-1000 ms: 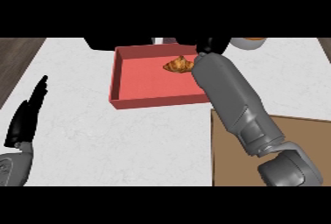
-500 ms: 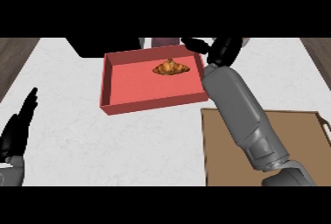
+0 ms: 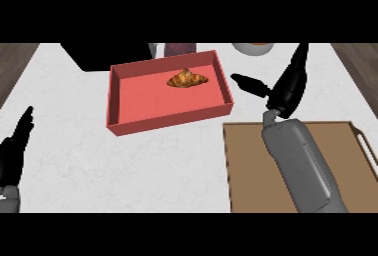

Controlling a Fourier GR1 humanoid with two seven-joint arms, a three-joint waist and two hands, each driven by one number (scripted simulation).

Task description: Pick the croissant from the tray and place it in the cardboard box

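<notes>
Nearest you, left of the red box [image 3: 168, 120], the left hand [image 3: 13, 150] rests open with fingers up, holding nothing. Just right of and below the box lies the brown tray [image 3: 247, 165], crossed by the right forearm. A second ago the right hand [image 3: 286, 88] was over the box's far right corner at the croissant [image 3: 186, 79]; now it has drawn back to just right of the box, fingers straight, thumb spread, empty. The croissant sits inside the box near its far wall, so it already lies where the task wants it.
</notes>
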